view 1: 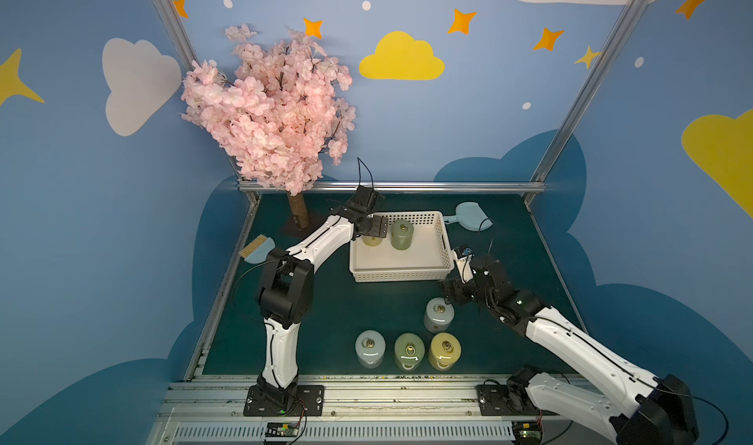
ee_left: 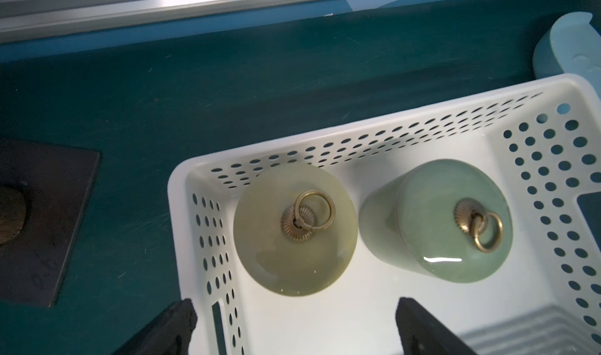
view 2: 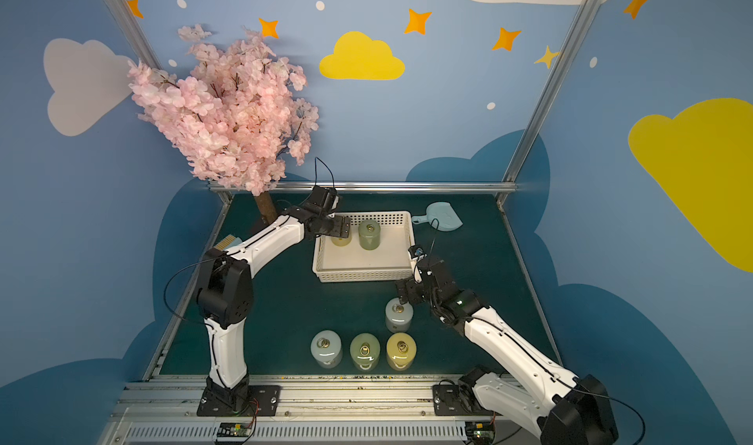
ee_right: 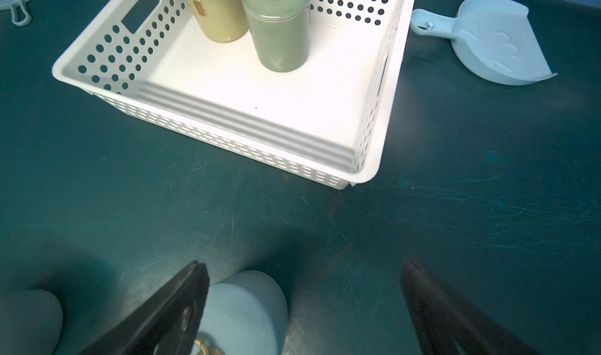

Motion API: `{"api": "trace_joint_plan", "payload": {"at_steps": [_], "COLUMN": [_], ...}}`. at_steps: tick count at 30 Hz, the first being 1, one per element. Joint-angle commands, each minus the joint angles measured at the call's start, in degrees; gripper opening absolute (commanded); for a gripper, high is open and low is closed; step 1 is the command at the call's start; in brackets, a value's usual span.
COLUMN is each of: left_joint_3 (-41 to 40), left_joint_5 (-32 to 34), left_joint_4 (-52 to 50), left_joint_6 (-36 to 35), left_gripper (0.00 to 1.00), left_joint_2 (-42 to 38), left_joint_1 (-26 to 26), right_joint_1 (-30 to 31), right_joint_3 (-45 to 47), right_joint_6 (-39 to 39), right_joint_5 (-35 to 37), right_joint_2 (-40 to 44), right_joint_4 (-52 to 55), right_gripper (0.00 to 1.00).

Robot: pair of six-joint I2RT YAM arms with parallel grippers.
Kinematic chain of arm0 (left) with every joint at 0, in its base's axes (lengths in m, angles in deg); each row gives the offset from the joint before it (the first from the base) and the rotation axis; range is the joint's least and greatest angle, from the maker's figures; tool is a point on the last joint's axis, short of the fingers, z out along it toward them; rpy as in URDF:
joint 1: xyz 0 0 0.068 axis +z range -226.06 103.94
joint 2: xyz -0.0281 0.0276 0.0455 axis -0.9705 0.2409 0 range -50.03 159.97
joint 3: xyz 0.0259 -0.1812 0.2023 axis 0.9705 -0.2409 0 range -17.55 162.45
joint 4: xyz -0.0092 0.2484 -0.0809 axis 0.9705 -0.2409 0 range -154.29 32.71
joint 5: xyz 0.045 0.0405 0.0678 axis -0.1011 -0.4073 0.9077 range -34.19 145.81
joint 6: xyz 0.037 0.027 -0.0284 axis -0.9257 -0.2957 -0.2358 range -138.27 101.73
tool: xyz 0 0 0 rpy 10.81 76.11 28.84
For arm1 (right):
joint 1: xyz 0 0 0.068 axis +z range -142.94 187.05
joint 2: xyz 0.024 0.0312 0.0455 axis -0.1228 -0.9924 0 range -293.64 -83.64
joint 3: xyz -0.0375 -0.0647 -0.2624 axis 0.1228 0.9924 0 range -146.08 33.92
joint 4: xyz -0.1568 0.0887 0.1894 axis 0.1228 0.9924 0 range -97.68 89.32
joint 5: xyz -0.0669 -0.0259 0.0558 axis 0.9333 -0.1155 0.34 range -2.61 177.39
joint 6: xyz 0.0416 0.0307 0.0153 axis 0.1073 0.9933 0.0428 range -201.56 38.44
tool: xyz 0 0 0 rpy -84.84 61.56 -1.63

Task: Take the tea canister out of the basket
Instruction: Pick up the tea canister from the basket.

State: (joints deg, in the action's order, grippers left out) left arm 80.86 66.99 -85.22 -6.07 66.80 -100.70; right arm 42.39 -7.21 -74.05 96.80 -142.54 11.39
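Observation:
The white perforated basket [view 1: 399, 276] [view 2: 362, 276] stands at mid-table with two tea canisters at its far left end. One is yellow-olive [view 1: 371, 241] [ee_left: 294, 233], the other green [view 1: 402, 235] [ee_left: 455, 220]; each has a brass ring on its lid. My left gripper [view 1: 375, 227] [ee_left: 295, 306] hangs open just above the yellow-olive canister and holds nothing. My right gripper [view 1: 448, 291] [ee_right: 304, 269] is open near the basket's front right corner. It is above a pale blue canister [view 1: 438, 314] [ee_right: 244, 308] on the mat.
Several canisters stand on the green mat in front of the basket, among them a yellow one [view 1: 444, 351]. A pale blue dustpan [view 1: 470, 215] lies at the back right, a brush [view 1: 258, 249] at the left edge. A blossom tree [view 1: 299, 215] stands at the back left.

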Motion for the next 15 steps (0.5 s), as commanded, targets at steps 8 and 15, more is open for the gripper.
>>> {"api": "trace_joint_plan", "payload": {"at_steps": [8, 15], "left_joint_3": [6.2, 9.7], "left_joint_5": [0.5, 1.3], "left_joint_4": [-0.8, -1.9], "left_joint_6": [-1.5, -2.0], "left_gripper": [1.00, 1.00], "left_joint_2": [6.4, 10.1], "left_joint_1": [0.2, 0.3], "right_joint_1": [-0.5, -0.7], "right_joint_3": [0.5, 0.6], "right_joint_6": [0.6, 0.7], "right_joint_5": [-1.0, -1.3], "right_joint_2": [0.7, 0.6], "right_joint_4": [-1.3, -1.6], "right_gripper": [0.98, 0.98]}}
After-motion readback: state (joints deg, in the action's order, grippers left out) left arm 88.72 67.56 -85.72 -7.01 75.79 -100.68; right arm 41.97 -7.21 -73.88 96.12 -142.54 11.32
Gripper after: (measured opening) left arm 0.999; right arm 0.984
